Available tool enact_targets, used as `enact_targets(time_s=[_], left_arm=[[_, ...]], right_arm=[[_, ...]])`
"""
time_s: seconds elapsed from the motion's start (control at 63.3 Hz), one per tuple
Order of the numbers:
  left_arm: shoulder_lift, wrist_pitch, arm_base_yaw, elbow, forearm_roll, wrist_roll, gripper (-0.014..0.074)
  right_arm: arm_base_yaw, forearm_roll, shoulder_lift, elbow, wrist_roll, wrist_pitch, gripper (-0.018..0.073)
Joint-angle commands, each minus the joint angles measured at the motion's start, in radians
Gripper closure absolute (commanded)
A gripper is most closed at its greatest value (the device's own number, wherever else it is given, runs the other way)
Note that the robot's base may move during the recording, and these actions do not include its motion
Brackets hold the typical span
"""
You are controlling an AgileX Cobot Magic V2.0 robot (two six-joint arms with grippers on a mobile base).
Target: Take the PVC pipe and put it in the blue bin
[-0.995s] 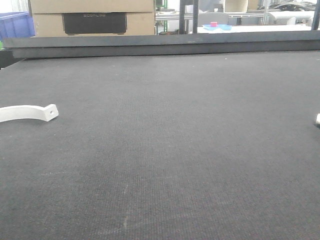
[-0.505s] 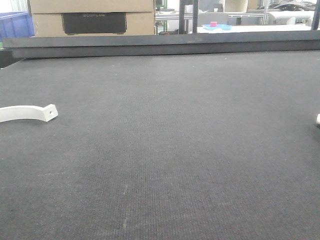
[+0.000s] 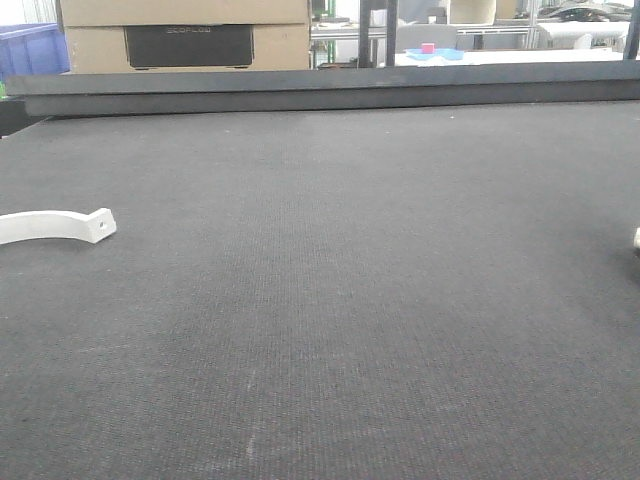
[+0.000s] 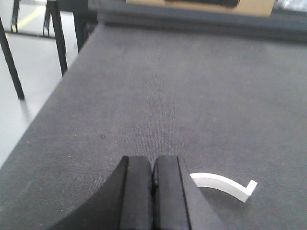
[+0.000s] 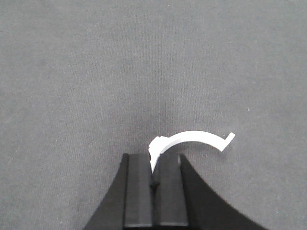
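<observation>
A white curved PVC pipe (image 3: 55,225) lies on the dark mat at the far left of the front view. In the left wrist view the same arc (image 4: 223,184) lies just right of my left gripper (image 4: 153,165), whose fingers are pressed together with nothing between them. My right gripper (image 5: 153,167) is shut on nothing, just short of one end of a second white PVC pipe (image 5: 192,139), which arcs away to the right beyond the fingertips. A white speck (image 3: 636,238) at the right edge of the front view may be part of it. The blue bin (image 3: 30,48) stands beyond the table's far left corner.
A raised dark rail (image 3: 320,90) runs along the table's far edge, with a cardboard box (image 3: 185,35) behind it. The table's left edge (image 4: 48,110) drops to the floor beside black legs.
The white speck at the right edge of the front view has slid slightly further right. The pipe at the left has not moved.
</observation>
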Motion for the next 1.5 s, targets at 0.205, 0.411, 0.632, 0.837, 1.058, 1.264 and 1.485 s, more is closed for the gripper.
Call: enact_targets(time_s=[0.205, 0.411, 0.632, 0.837, 1.058, 1.264, 1.485], left_arm=[[0.231, -0.013, -0.006, -0.166, -0.008, 0.0, 0.0707], [0.263, 0.013, -0.006, -0.183, -0.008, 0.0, 0.0707], [0.266, 0.096, -0.006, -0.183, 0.04, 0.0, 0.0707], [0.268, 0.12, -0.006, -0.183, 0.061, 0.0, 0.0706], [0.299, 0.168, -0.006, -0.183, 0.065, 0.0, 0.0625], [0.348, 0.169, -0.006, -0.183, 0.065, 0.0, 0.0367], [0.419, 0.147, -0.006, -0.183, 0.051, 0.0, 0.0277]], right_arm=[[0.001, -0.011, 0.005, -0.009, 0.0, -0.125, 0.0727], [0.001, -0.011, 0.012, -0.009, 0.0, -0.063, 0.0727], [0.001, -0.011, 0.076, -0.009, 0.0, -0.044, 0.0708], [0.001, -0.011, 0.17, -0.009, -0.002, -0.026, 0.0439], [0.001, -0.011, 0.272, -0.009, -0.002, -0.005, 0.0296], [0.001, -0.011, 0.336, -0.009, -0.002, 0.004, 0.0316], [0.001, -0.011, 0.391, -0.009, -0.002, -0.01, 0.0316]])
